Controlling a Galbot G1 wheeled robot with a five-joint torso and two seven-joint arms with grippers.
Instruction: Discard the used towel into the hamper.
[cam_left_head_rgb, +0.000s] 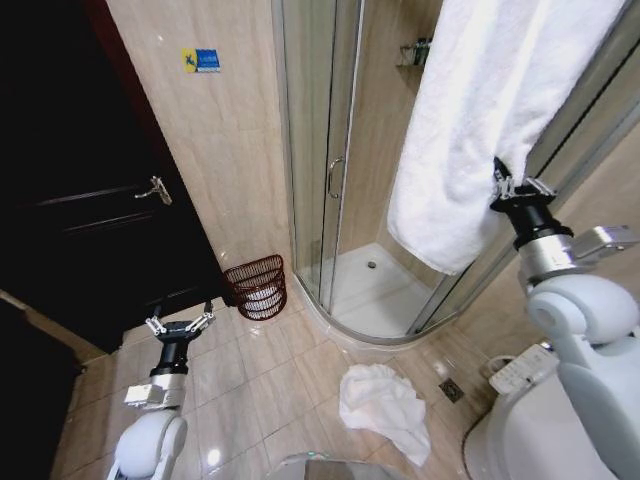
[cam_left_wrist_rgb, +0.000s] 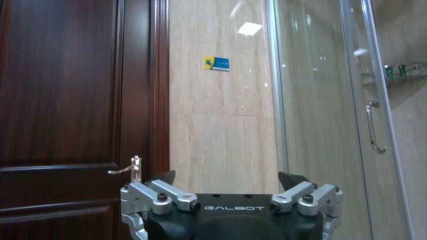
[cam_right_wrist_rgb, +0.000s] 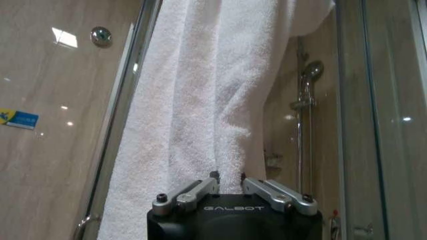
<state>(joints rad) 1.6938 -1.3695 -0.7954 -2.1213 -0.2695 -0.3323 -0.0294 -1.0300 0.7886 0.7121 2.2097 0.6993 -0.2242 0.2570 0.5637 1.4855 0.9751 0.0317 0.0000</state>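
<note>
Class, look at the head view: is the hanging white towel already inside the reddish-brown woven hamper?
No: the large white terry towel hangs at the shower, pinched by the right pincer, far from the reddish-brown open-weave hamper.

dark door standing far left, handle catching light | blue sign hanging on beige wall | glass shower enclosure occupying far centre | white remote-like device lying near right

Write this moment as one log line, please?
right gripper: shut on hanging towel | left gripper: open, idle, low | hamper: by shower, apart
</note>
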